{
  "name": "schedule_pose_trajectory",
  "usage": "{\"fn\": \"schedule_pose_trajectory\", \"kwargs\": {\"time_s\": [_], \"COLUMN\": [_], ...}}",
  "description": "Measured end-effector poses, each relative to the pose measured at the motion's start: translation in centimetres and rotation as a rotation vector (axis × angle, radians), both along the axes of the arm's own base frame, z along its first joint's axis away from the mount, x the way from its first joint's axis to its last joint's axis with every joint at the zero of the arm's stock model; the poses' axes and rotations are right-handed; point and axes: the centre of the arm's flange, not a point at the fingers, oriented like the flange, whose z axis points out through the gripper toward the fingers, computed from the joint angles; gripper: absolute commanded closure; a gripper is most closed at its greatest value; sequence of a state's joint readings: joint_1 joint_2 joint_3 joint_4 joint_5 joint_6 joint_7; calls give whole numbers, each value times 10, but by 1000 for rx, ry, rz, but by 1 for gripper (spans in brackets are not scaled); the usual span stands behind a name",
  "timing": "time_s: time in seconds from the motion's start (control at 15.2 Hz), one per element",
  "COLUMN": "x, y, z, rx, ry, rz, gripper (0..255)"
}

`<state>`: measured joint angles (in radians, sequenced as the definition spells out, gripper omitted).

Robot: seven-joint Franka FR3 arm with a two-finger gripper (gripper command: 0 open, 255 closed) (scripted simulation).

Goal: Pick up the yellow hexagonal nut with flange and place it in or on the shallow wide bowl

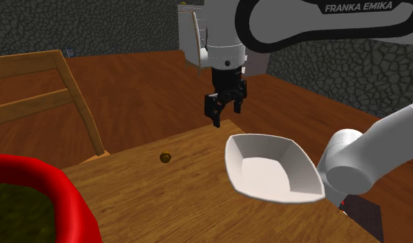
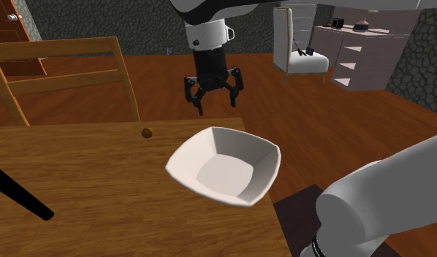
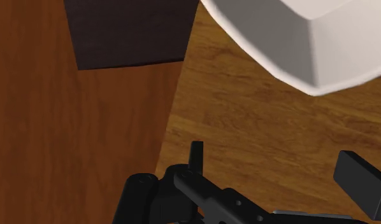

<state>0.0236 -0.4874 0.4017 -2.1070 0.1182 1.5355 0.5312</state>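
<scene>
**Free room and obstacles over the tabletop (image 1: 164, 203).**
The gripper (image 1: 224, 114), fingers spread, hangs in open air above the tabletop's far edge, touching nothing. Bare wood separates the small dull-yellow nut (image 1: 166, 157) from the white bowl (image 1: 234, 169); the nut stands alone, open from above and on every side. Obstacles: the bowl's raised rim, below the gripper and toward the shoulder view's right; a wooden chair (image 1: 74, 96) whose back rises beyond the tabletop edge, left of the nut in that view; a red-rimmed container (image 1: 56, 190) at its lower left; a black bar (image 2: 20, 191) slanting at the second exterior view's lower left.
</scene>
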Motion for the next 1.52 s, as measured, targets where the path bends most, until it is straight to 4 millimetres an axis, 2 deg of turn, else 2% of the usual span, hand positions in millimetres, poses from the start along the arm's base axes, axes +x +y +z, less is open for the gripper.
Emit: {"fn": "schedule_pose_trajectory", "kwargs": {"time_s": [0.53, 0.99, 1.12, 1.52], "x": [40, 84, 86, 85], "y": [102, 180, 186, 186], "z": [-11, -19, -27, -56], "rx": [-15, -27, -29, -29], "ry": [-7, -13, -14, -14], "rz": [-63, -118, -125, -128], "gripper": [0, 0, 0, 0]}}
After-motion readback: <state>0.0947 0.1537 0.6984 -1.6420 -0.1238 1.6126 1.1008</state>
